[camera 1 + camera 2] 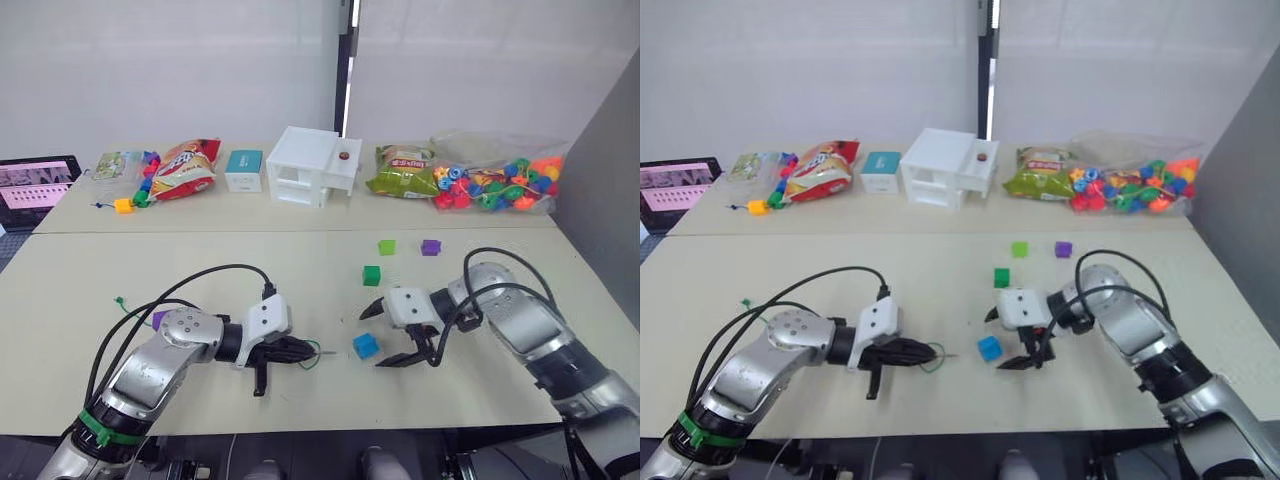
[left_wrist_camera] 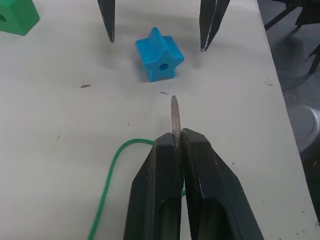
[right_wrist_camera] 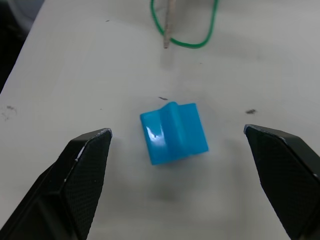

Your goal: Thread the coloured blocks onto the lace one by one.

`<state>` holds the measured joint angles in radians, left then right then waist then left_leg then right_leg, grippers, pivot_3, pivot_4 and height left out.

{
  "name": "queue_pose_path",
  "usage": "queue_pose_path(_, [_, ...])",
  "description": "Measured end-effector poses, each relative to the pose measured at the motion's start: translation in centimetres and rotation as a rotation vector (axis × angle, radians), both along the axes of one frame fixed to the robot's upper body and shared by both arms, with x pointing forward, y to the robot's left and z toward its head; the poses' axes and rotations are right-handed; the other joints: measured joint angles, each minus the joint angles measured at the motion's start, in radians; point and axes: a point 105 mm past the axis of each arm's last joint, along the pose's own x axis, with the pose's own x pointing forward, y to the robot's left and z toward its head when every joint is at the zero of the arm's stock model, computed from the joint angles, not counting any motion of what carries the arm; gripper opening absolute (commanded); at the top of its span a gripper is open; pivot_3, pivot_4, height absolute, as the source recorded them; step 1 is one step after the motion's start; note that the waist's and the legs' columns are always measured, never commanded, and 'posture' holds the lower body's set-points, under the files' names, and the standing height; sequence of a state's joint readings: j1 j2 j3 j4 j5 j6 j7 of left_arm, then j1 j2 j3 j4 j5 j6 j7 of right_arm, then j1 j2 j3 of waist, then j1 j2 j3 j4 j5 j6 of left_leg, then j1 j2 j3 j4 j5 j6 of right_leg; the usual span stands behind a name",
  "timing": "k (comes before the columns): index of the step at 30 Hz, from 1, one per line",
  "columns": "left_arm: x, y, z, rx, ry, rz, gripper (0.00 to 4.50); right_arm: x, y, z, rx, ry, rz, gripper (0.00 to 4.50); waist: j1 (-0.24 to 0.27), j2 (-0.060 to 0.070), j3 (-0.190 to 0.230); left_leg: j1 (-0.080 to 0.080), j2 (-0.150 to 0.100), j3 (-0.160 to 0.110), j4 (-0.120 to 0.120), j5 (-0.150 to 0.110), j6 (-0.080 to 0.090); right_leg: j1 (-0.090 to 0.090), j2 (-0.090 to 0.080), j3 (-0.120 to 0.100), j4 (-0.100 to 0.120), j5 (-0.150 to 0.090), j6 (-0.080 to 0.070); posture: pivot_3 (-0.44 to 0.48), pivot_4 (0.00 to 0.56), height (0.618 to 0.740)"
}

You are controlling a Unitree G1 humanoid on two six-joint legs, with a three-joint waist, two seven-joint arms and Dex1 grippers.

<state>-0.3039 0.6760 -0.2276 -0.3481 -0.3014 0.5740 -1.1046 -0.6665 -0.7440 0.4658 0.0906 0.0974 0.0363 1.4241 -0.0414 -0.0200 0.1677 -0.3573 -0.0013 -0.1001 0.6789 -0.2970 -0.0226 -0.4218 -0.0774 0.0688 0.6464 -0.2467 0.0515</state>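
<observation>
A blue star-shaped block [image 1: 366, 346] lies on the table between the spread fingers [image 3: 85, 165] of my right gripper [image 1: 374, 339], which is open and not touching it. My left gripper [image 1: 300, 352] is shut on the lace [image 2: 107, 185]. The lace's stiff grey tip [image 2: 174, 117] sticks out of the gripper and points at the hole in the block, a short way from it. The green cord loops under this gripper, and its knotted end [image 1: 118, 300] lies far to the left. A dark green block [image 1: 371, 275], a light green block [image 1: 386, 246] and a purple block [image 1: 430, 246] sit farther back. Another purple block [image 1: 158, 320] shows beside my left arm.
Along the back table stand a white drawer unit [image 1: 312, 165], a teal box [image 1: 243, 168], snack bags [image 1: 185, 168], a clear bag of round beads [image 1: 498, 185], a yellow cube [image 1: 123, 205] on a dark cord, and a tablet [image 1: 35, 185].
</observation>
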Motion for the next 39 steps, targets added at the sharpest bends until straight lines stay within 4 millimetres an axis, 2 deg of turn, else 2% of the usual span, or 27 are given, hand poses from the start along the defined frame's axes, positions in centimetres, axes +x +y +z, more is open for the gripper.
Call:
queue_pose_path(5, [-0.3, -0.2, 0.3, -0.008, -0.007, 0.008, 0.00, 0.3, 0.8, -0.9, -0.010, 0.010, 0.074, 4.46, -0.001, 0.000, 0.000, 0.001, 0.000, 0.000, 0.000, 0.000, 0.000, 0.000, 0.000, 0.000, 0.001, 0.000, 0.000, 0.000, 0.150, 0.740])
queue_pose_path(8, [-0.3, 0.1, 0.1, 0.003, -0.002, 0.024, 0.00, 0.4, 0.8, -1.5, -0.011, 0.020, 0.081, 3.65, -0.001, 0.000, 0.000, 0.001, 0.000, 0.000, 0.000, 0.000, 0.000, 0.000, 0.000, 0.000, 0.001, 0.000, 0.000, 0.000, 0.150, 0.740])
queue_pose_path(15, [-0.5, 0.2, 0.2, 0.019, -0.010, 0.035, 0.00, 1.2, 0.8, -1.8, 0.008, 0.000, 0.084, 1.36, -0.003, 0.000, 0.000, 0.002, 0.000, 0.000, 0.000, 0.000, 0.000, 0.001, 0.000, 0.000, 0.001, 0.000, 0.000, 0.000, 0.150, 0.740])
queue_pose_path(21, [0.0, 0.0, 0.3, 0.015, -0.016, 0.066, 0.00, 1.3, 0.6, -1.8, 0.092, 0.038, -0.046, 1.36, -0.001, 0.000, 0.000, 0.002, 0.000, -0.001, 0.000, 0.000, -0.001, 0.001, 0.000, 0.000, 0.002, 0.000, 0.000, 0.000, 0.150, 0.740])
queue_pose_path(25, [1.2, -1.3, 1.1, 0.007, -0.062, 0.078, 0.00, 0.7, 1.3, -1.8, 0.134, 0.077, -0.162, 1.36, 0.002, 0.000, 0.000, 0.002, 0.000, -0.001, 0.000, 0.000, -0.001, 0.001, 0.000, 0.000, 0.002, 0.000, 0.000, 0.000, 0.150, 0.740])
queue_pose_path(28, [1.7, -1.7, 0.7, 0.030, -0.064, 0.081, 0.00, -0.2, 2.1, -1.9, 0.149, 0.092, -0.220, 1.36, -0.002, 0.000, 0.000, 0.001, 0.000, -0.001, 0.000, 0.000, 0.000, 0.000, 0.001, 0.000, 0.002, 0.000, 0.000, 0.000, 0.150, 0.740])
queue_pose_path(32, [1.3, -2.0, -0.3, 0.064, -0.040, 0.057, 0.00, -0.3, 2.1, -2.0, 0.130, 0.069, -0.268, 1.36, 0.000, 0.000, 0.000, 0.001, 0.000, -0.001, 0.000, 0.000, -0.001, 0.000, 0.000, 0.000, 0.001, 0.000, 0.000, 0.000, 0.150, 0.740])
queue_pose_path(39, [1.5, -1.6, -0.9, 0.095, -0.040, 0.069, 0.00, -0.4, 2.1, -2.0, 0.117, 0.053, -0.282, 1.36, 0.000, 0.000, 0.000, 0.002, 0.000, -0.001, 0.000, 0.000, -0.001, 0.001, 0.000, 0.000, 0.001, 0.000, 0.000, 0.000, 0.150, 0.740])
